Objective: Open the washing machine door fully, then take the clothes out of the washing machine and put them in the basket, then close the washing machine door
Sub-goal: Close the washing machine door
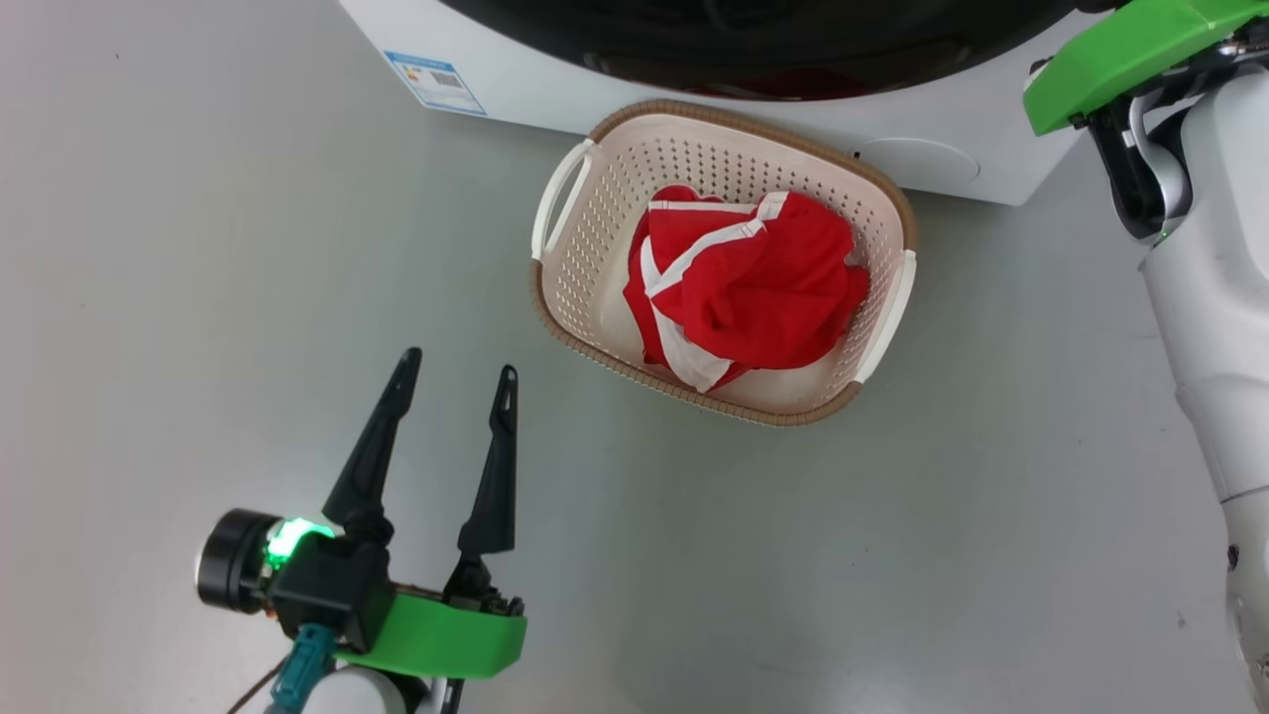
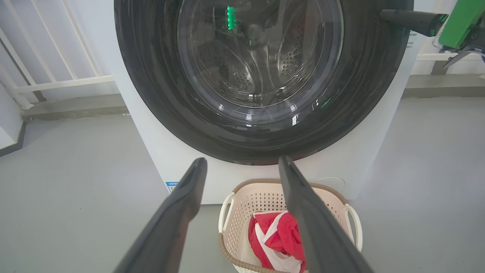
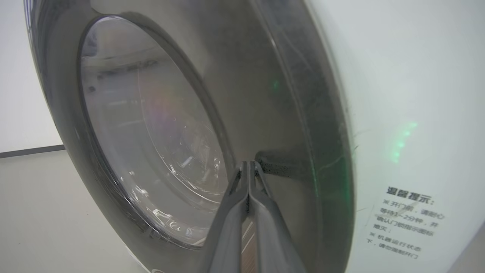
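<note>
Against the white washing machine (image 2: 178, 151), the washing machine door (image 2: 151, 76) is seen shut, with the clenched, empty right gripper (image 3: 248, 167) laid at its black rim. Just before it the basket (image 1: 585, 248) is set, the clothes (image 1: 753, 288) heaped inside. Nearby, the left gripper (image 1: 459, 363) is spread wide, empty.

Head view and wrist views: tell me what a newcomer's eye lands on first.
The bright red clothes heaped in the cream basket on the grey floor, before the washing machine. Next, the big glossy black washing machine door, with the shut right gripper at its rim, and the open left gripper at the head view's lower left.
</note>
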### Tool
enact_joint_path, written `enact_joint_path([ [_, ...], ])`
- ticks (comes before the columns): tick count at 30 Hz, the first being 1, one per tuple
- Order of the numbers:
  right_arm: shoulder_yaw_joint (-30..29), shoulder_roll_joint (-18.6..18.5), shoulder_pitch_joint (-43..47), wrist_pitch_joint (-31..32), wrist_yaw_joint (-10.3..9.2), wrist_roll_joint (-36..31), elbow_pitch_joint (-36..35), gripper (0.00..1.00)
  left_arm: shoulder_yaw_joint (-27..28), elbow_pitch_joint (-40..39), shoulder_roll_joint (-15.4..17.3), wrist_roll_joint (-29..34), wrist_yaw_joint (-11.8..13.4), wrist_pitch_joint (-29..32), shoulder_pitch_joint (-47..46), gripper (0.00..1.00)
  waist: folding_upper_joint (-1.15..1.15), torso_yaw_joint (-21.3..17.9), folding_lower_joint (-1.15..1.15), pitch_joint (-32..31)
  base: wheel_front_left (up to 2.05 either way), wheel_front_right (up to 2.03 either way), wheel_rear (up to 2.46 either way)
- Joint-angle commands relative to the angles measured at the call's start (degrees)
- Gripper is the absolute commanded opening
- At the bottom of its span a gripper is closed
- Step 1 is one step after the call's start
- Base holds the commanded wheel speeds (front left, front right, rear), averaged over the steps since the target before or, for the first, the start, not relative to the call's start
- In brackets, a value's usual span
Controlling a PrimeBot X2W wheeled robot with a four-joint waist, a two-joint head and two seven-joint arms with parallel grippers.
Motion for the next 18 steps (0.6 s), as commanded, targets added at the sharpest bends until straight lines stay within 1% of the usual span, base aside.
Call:
enact_joint_path([
  [1,-0.7,0.64,-2.23,-0.34,-0.49,-0.77,-1.31,0.0,1.54,-1.52,0.54,0.45,0.16,-0.68,-0.96,1.0,0.0,-0.11,0.0,0.31,0.0,0.0,0.0],
  [9,-0.88,2.37,-1.56,-0.34,-0.49,-2.11,-1.44,0.0,2.1,-0.05,0.52,0.2,-0.19,-0.68,-1.26,1.0,0.0,-1.49,0.0,-0.48,0.0,0.0,0.0],
  [13,0.57,3.05,-0.02,-0.34,-0.49,-1.42,-1.56,0.0,2.86,0.07,0.51,-0.88,-0.91,-0.68,-1.52,1.0,0.0,-2.56,0.0,-1.85,0.0,0.0,0.0],
  [14,0.9,3.11,0.46,-0.34,-0.49,-1.11,-1.72,0.03,3.05,-0.01,0.5,-1.37,-1.06,-0.68,-1.5,1.0,0.0,-2.75,0.0,-2.26,0.0,0.0,0.0],
  [18,1.99,3.09,3.66,-0.35,-0.49,0.47,-3.44,0.47,3.64,0.02,0.49,-3.36,-1.45,-0.68,-1.12,1.0,0.0,-3.72,0.0,-3.89,0.0,0.0,0.0],
])
